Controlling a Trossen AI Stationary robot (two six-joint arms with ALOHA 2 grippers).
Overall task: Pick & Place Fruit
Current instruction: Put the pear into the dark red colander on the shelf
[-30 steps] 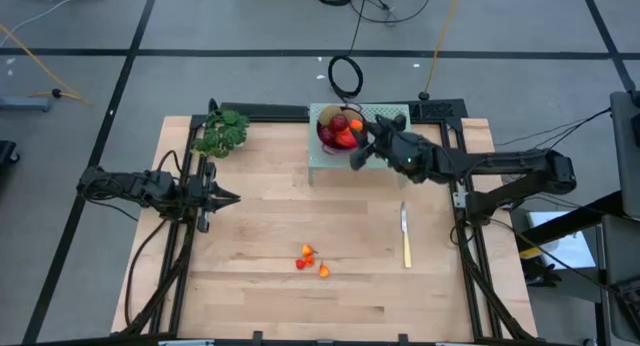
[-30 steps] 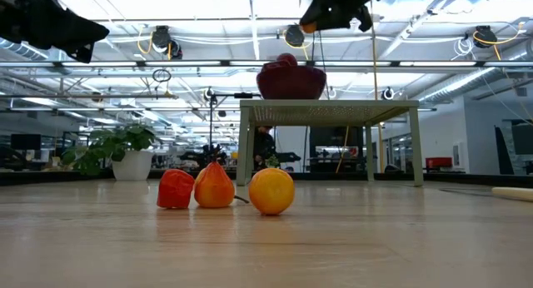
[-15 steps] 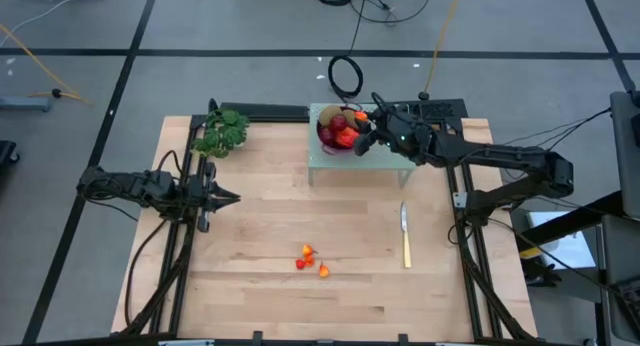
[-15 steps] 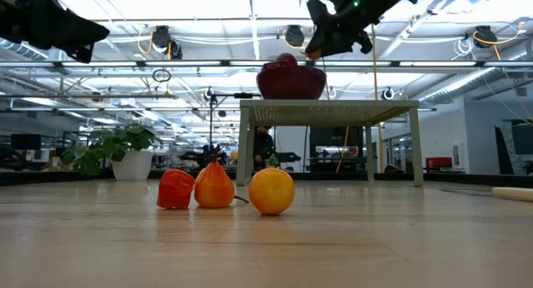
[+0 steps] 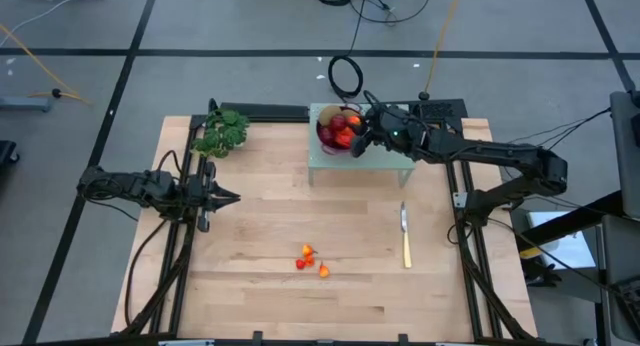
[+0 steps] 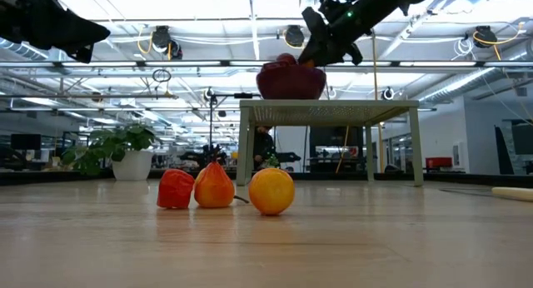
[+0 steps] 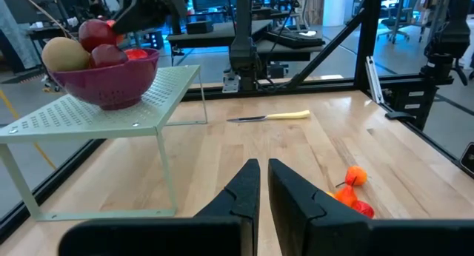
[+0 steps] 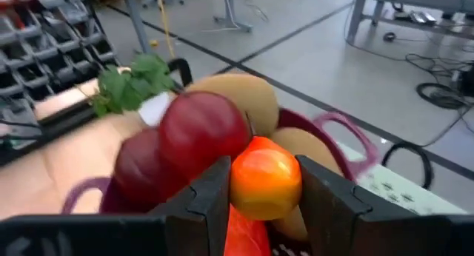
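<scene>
A magenta bowl (image 5: 334, 134) stands on a small perforated stand (image 5: 385, 156) at the table's far middle. It holds dark red round fruit (image 8: 201, 130), olive-brown kiwis (image 8: 235, 93) and an elongated orange-red fruit (image 8: 244, 237). My right gripper (image 8: 265, 188) hovers just over the bowl's right side (image 6: 315, 53), shut on a tiny orange-red fruit (image 8: 265, 178). Four more tiny fruits (image 5: 311, 260) lie on the near middle of the table. My left gripper (image 5: 228, 198) waits shut at the table's left, holding nothing. My right gripper pinches the tiny orange-red fruit by its two opposite sides (image 8: 238, 183) between its two fingers. The fingers come slanting down from the table's right. The fruit is lifted clear, just above the fruit piled in the bowl.
A yellow-handled knife (image 5: 405, 236) lies right of centre. A green leafy bunch (image 5: 222, 132) sits at the far left. The stand's thin legs (image 6: 246, 146) rise from the table. Bare wood stretches between the stand and the loose fruits.
My right gripper has swung toward the table's far edge and sunk a little, carrying the tiny orange-red fruit from beside the bowl's near right to just over the bowl. It has tipped further down. Its grip is unchanged.
</scene>
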